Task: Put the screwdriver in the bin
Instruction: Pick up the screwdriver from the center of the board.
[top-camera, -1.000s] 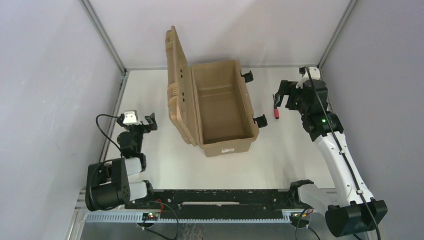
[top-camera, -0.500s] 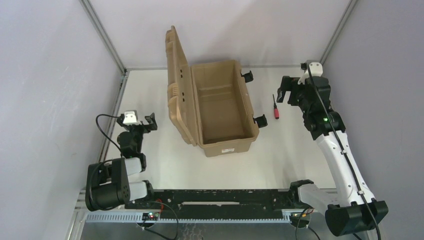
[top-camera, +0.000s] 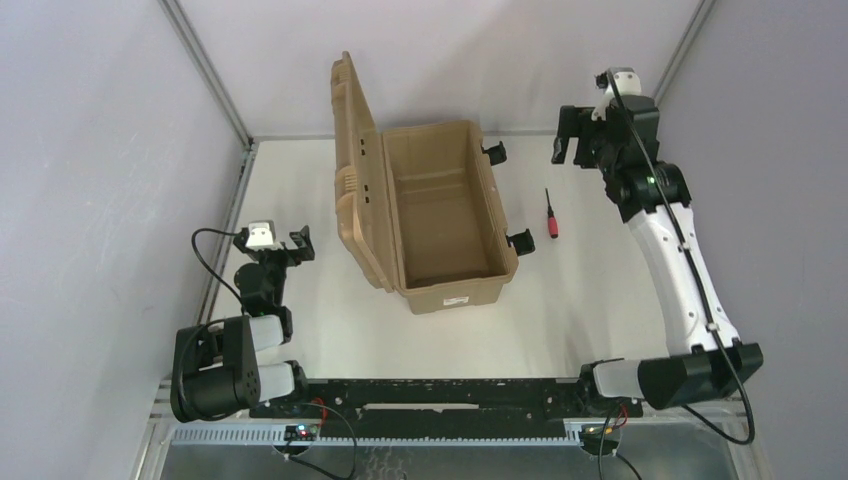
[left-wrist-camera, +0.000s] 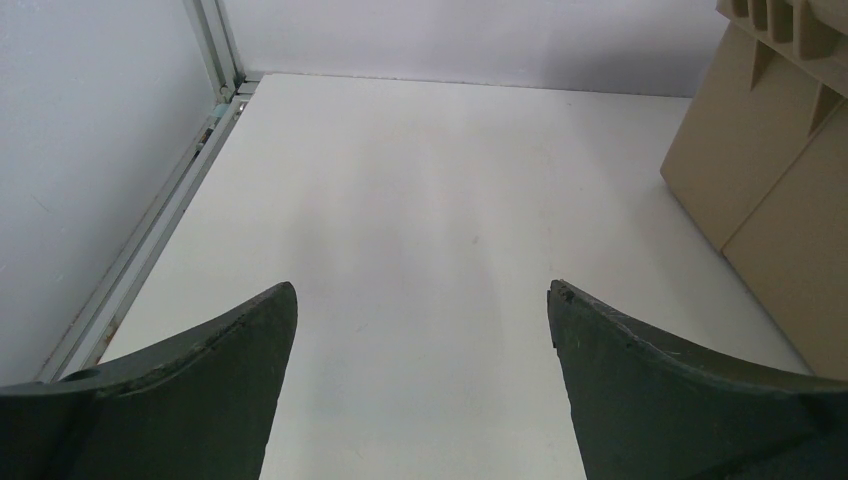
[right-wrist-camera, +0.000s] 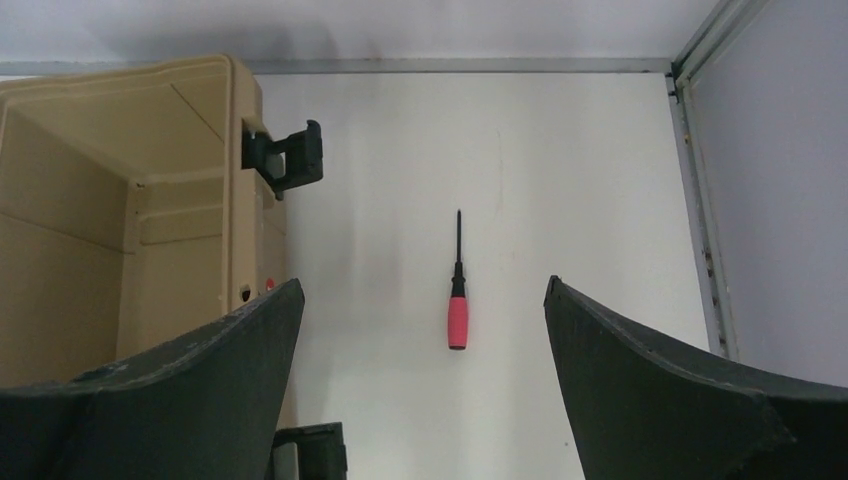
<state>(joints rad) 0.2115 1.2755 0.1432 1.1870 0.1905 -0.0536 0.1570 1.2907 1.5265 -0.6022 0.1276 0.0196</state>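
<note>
Right tool (right-wrist-camera: 420, 290) spread wide, empty, well apart from screwdriver (right-wrist-camera: 458, 300) lying between bin (right-wrist-camera: 245, 210) and worktop (right-wrist-camera: 580, 180) right edge. Next I should lower straight, straddle red handle, close firmly.

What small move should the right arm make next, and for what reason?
Probably lower the right hand straight down onto the red handle of the screwdriver. The hand is open and hangs above the table. In its wrist view the screwdriver lies flat between the fingers, untouched, to the right of the open bin. The left hand is far off, on the bin's other side.
</note>
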